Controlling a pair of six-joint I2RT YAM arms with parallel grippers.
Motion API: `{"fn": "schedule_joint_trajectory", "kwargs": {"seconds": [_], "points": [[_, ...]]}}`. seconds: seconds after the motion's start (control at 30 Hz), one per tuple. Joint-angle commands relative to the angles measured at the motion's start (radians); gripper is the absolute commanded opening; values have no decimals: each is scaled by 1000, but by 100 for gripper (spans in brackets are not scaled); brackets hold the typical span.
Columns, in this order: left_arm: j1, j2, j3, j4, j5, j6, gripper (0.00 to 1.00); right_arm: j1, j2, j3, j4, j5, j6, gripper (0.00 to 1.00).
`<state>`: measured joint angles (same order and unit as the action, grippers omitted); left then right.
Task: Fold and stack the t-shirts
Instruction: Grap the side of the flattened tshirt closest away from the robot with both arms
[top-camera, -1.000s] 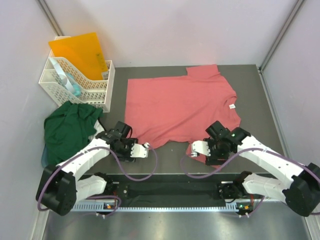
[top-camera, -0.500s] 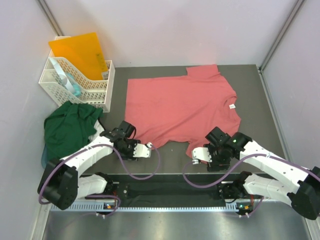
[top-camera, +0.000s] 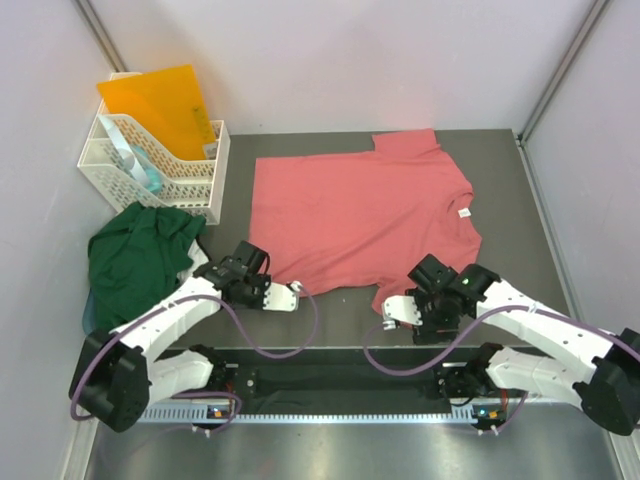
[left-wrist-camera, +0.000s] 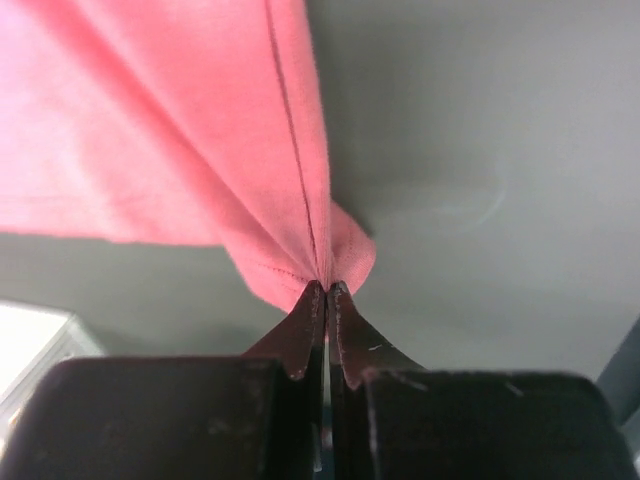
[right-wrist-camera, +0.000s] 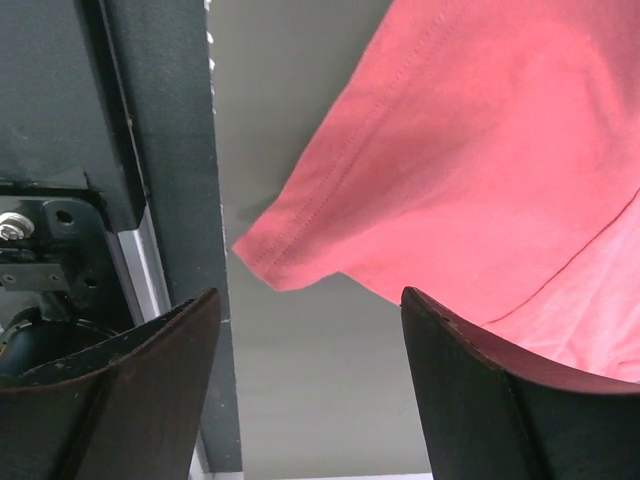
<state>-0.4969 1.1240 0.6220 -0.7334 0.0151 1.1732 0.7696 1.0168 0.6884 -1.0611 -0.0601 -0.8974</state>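
Before lifting, required closing spread right tool (right-wrist-camera: 308, 300) on salmon-pink t-shirt (top-camera: 360, 215) corner, matching hem pinch of left tool (left-wrist-camera: 327, 290).

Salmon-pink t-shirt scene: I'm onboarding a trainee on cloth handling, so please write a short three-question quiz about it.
1. True or false: the left end effector is shut on the edge of the salmon-pink t-shirt.
2. Where is the dark green t-shirt? A) spread flat mid-table B) crumpled next to the white basket C) inside that basket
3. Fill in: the right end effector has its jaws ____, with a shirt corner between them, ungripped.

Key: 1 true; 2 B; 3 open.
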Motion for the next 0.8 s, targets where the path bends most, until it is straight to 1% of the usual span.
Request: {"fn": "schedule_joint_trajectory", "kwargs": {"seconds": [0.0,0.1,0.17,0.27,0.4,0.57,0.77], "points": [[-5,-52,59,2,-72,20,0,75,-32,8,22,-30,-17,75],[-5,-35,68,63,-141,20,0,129,-92,-42,42,-12,-34,76],[12,-27,83,89,-142,17,0,134,-107,-52,47,-21,-47,78],[14,0,110,69,-150,17,0,158,-81,-56,53,-17,-52,77],[-5,51,125,66,-168,36,0,165,-43,-87,114,46,-64,75],[-14,62,169,46,-165,20,0,163,-57,-135,116,92,-107,75],[-19,65,171,40,-172,25,0,163,-95,-174,121,134,-133,75]]}}
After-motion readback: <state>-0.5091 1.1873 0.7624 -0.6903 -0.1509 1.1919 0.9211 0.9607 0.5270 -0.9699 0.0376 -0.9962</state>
